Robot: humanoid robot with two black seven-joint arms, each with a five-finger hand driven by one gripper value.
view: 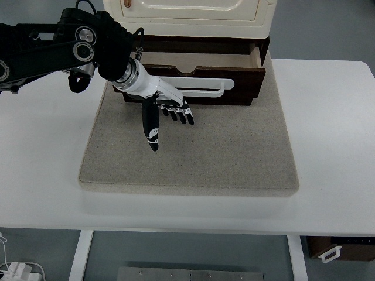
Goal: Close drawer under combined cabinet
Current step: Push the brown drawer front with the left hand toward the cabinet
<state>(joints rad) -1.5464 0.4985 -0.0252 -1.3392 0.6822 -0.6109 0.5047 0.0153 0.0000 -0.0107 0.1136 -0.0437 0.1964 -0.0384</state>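
A cream cabinet [193, 14] stands at the back of a beige mat [193, 146]. Under it a dark brown wooden drawer [234, 76] is pulled partly out, its inside showing. A white bar handle [205, 88] runs across the drawer front. My left hand [167, 117] comes in from the left on a black arm [53, 50]. It hangs just in front of the drawer front, at its left part, fingers spread and pointing toward me. It holds nothing. The right hand is out of view.
The mat lies on a white table [334, 134]. A small brown box with a white handle [343, 249] sits below the table at the lower right. Cables and a white plug [17, 272] lie on the floor at the lower left.
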